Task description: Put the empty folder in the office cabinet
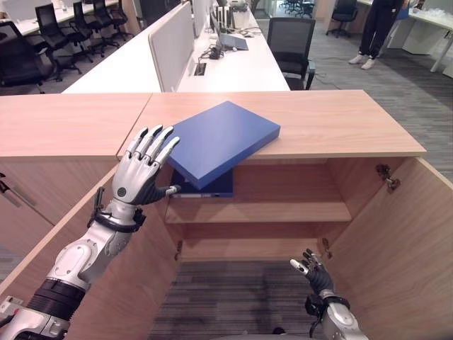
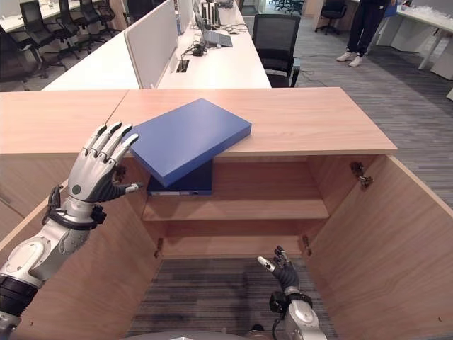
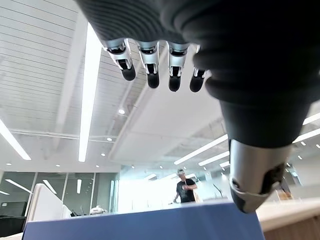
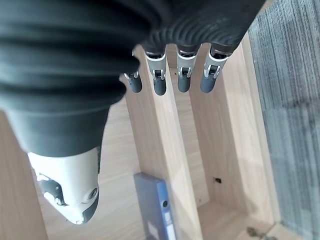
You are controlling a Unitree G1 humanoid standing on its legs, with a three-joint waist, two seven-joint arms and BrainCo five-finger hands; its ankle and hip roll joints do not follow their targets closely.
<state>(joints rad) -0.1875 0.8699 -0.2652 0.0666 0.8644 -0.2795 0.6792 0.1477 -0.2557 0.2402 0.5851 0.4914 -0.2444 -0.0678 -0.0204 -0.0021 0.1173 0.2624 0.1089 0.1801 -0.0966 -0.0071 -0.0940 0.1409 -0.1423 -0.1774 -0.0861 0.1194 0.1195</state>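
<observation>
A flat blue folder (image 1: 221, 140) lies on the wooden cabinet top (image 1: 340, 120), skewed, with its near corner hanging over the front edge above the open cabinet. My left hand (image 1: 138, 177) is raised just left of that corner, open, fingers straight and spread, holding nothing. In the left wrist view its fingers (image 3: 150, 65) are straight, with the folder's blue edge (image 3: 145, 225) past them. My right hand (image 1: 315, 273) hangs low in front of the cabinet's bottom, open with relaxed fingers (image 4: 182, 75).
A second blue binder (image 1: 209, 188) lies on the upper shelf (image 1: 283, 211) under the overhanging folder. Both cabinet doors (image 1: 403, 241) stand wide open. Behind are desks and office chairs (image 1: 290, 42), and a person (image 1: 375, 28) stands far back right.
</observation>
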